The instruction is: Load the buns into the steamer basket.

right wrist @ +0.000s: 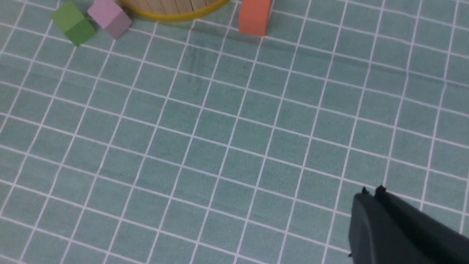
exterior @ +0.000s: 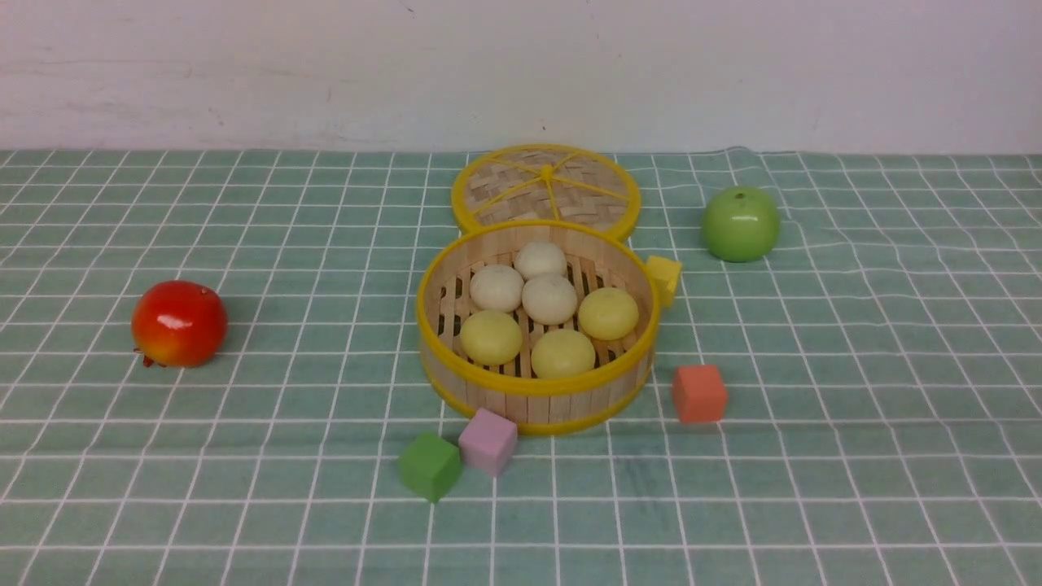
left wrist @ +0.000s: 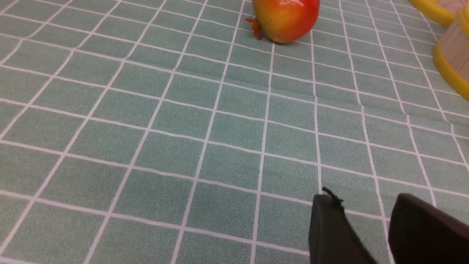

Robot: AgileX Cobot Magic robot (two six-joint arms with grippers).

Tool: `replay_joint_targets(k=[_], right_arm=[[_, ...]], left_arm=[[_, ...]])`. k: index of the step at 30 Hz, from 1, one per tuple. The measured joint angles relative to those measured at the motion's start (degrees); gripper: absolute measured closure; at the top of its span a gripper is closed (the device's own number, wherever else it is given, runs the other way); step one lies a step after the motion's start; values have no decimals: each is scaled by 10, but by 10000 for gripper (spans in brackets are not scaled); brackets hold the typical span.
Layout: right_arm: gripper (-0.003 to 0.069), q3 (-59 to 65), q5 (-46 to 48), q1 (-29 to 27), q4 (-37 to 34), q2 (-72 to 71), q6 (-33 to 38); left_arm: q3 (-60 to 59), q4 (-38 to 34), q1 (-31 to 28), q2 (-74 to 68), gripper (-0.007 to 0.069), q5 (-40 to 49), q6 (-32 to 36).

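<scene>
**All six buns in the basket, both arms clear**

The right gripper (right wrist: 372, 190) hangs over bare cloth with its jaws pressed together and nothing between them — a resting pose, as I judge it, since nothing is left to fetch. The left gripper (left wrist: 362, 205) hangs low over the table (exterior: 244, 488) with its jaws a little apart, also empty; the red fruit (left wrist: 284, 18) lies well beyond it, untouched. Neither arm shows in the front view, so both are drawn back from the work.

The basket (exterior: 537, 391) stands in the middle of the table, open. Its lid (exterior: 545, 183) lies flat just behind it, probably left off so the buns could go in from above. The buns (exterior: 549, 297) sit inside on the slatted floor, packed close: three off-white ones toward the back, three pale yellow toward the front. They are smooth, round-topped and matt, each far smaller than the basket.

Around it lie a yellow cube (exterior: 663, 277), an orange cube (exterior: 698, 393), a purple cube (exterior: 487, 440) and a green cube (exterior: 429, 465). The apple (exterior: 741, 223) sits off to the right.

The task looks finished.
</scene>
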State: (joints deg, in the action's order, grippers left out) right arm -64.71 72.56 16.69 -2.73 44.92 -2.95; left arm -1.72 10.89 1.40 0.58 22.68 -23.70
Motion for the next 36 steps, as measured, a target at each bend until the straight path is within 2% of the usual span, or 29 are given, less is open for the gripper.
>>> replay_joint_targets(k=[5, 8, 13, 16, 17, 18, 20, 24, 29, 36], right_arm=[[669, 1, 0, -14, 32, -33, 0], [666, 2, 0, -83, 40, -74, 0], [661, 28, -28, -140, 58, -129, 0], [659, 104, -167, -160, 58, -181, 0], [659, 110, -177, -160, 58, -181, 0], [658, 164, -255, -163, 57, -216, 0], [657, 239, -341, -166, 58, -253, 0], [654, 381, -462, -174, 58, -326, 0], [645, 529, -524, -187, 60, -398, 0], [638, 657, -513, -189, 60, -455, 0]], left_arm=[[0, 0, 0, 0, 386, 0, 0], [0, 0, 0, 0, 386, 0, 0], [0, 0, 0, 0, 386, 0, 0], [0, 0, 0, 0, 386, 0, 0], [0, 0, 0, 0, 386, 0, 0], [0, 0, 0, 0, 386, 0, 0], [0, 0, 0, 0, 386, 0, 0], [0, 0, 0, 0, 386, 0, 0], [0, 0, 0, 0, 386, 0, 0], [0, 1, 0, 0, 386, 0, 0]])
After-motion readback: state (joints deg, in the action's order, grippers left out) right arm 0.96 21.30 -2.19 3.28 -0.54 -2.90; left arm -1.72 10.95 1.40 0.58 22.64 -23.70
